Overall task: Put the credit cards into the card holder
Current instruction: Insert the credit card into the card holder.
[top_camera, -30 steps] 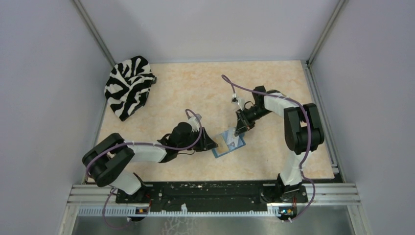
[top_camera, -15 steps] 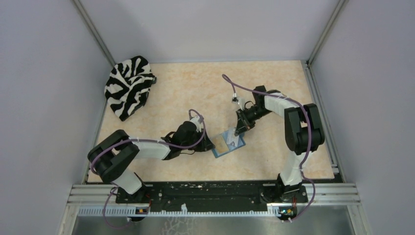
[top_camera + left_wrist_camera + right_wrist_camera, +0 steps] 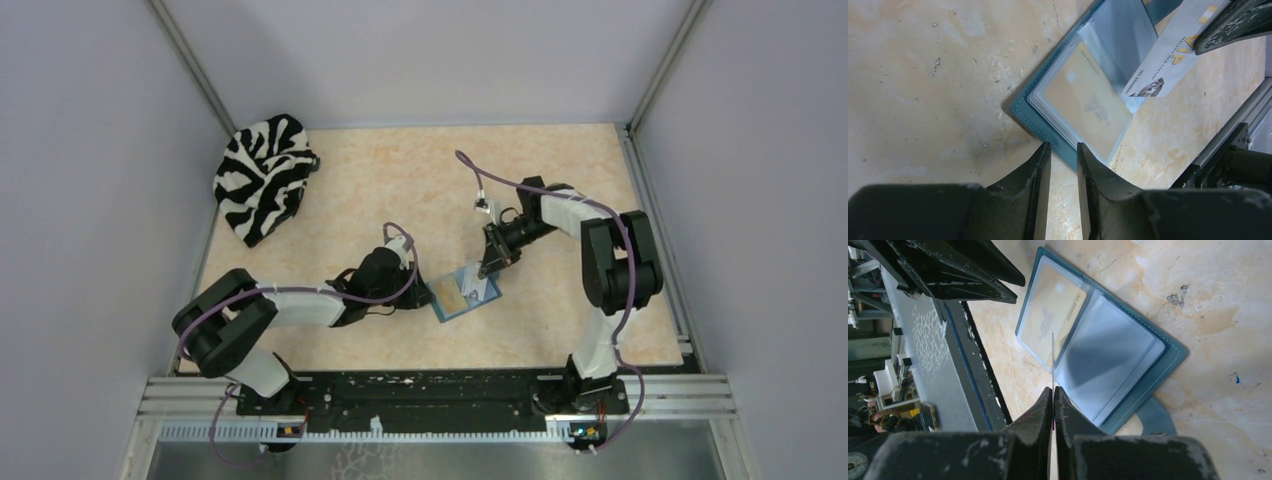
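The teal card holder (image 3: 466, 292) lies open on the table, its clear pockets facing up (image 3: 1118, 360). A tan-orange credit card (image 3: 1088, 100) sits inside the left pocket (image 3: 1050, 315). My right gripper (image 3: 1053, 389) is shut on a pale white credit card (image 3: 1168, 60), held on edge over the holder's middle fold (image 3: 1053, 360). In the top view that gripper (image 3: 490, 268) hangs at the holder's far side. My left gripper (image 3: 1064, 146) is low at the holder's teal left edge (image 3: 1033, 117), jaws a narrow gap apart with that edge between their tips.
A zebra-striped cloth (image 3: 262, 175) is bunched in the far left corner. Grey walls close in the table on three sides. The black base rail (image 3: 430, 390) runs along the near edge, close in front of the holder.
The left gripper's jaws have narrowed a little and its wrist has shifted slightly at the holder's left edge. The right arm and its card have not moved.
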